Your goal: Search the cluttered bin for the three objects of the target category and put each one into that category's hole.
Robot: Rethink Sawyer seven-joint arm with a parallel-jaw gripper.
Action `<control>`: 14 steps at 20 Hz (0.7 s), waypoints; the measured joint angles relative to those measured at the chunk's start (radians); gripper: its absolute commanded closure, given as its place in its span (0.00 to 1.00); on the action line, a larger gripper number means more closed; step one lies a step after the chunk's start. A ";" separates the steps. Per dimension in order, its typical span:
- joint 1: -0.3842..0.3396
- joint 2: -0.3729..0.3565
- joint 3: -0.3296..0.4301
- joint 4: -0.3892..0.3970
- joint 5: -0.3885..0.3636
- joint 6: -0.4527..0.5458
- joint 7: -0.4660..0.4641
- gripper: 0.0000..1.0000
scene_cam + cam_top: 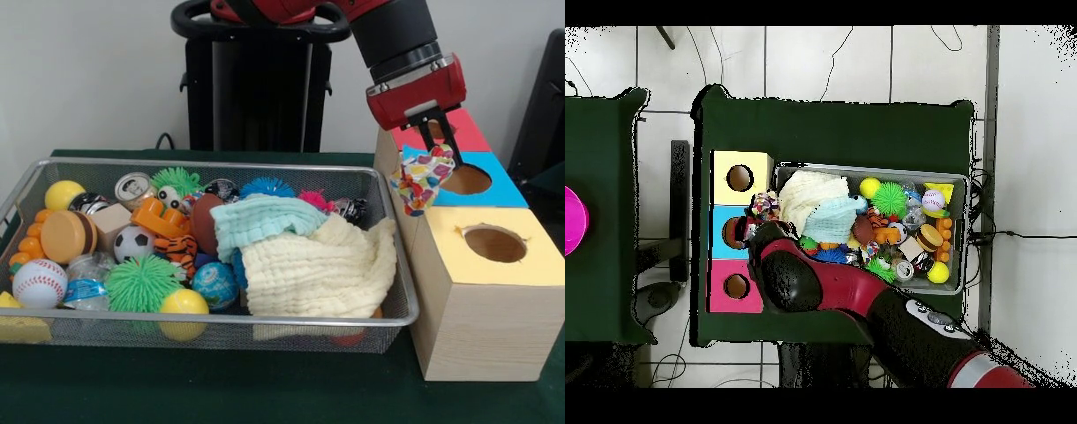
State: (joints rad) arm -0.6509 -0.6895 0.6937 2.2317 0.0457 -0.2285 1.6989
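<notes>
Now | tool (pixel 434 137) pinches dotted cloth (pixel 422 179) by blue-topped box (pixel 494 188) | overhead hides the pinch

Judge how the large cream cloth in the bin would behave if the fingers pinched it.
The cream cloth lies in soft folds over the bin's toys, so it is probably floppy and would drape and trail. It looks light, yet might drag the teal cloth resting on it.
</notes>
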 measured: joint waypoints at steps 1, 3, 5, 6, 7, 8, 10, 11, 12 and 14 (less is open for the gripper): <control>0.000 0.000 0.000 -0.001 -0.002 0.000 0.000 1.00; 0.000 0.000 0.000 -0.007 -0.007 0.000 0.000 1.00; 0.000 0.000 0.000 -0.010 -0.009 0.000 0.000 1.00; 0.000 0.000 0.000 -0.013 -0.010 0.000 0.000 1.00; -0.001 0.000 0.000 -0.016 -0.013 0.000 0.000 1.00; -0.002 0.000 0.000 -0.019 -0.013 0.000 0.000 1.00; -0.003 0.000 0.000 -0.021 -0.014 0.000 0.000 1.00; -0.004 0.000 0.000 -0.022 -0.014 0.000 0.000 1.00; -0.004 0.000 0.000 -0.025 -0.014 0.000 0.000 1.00; -0.003 0.000 -0.001 -0.029 -0.014 0.000 0.000 1.00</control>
State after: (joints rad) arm -0.6542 -0.6893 0.6923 2.2028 0.0321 -0.2285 1.6989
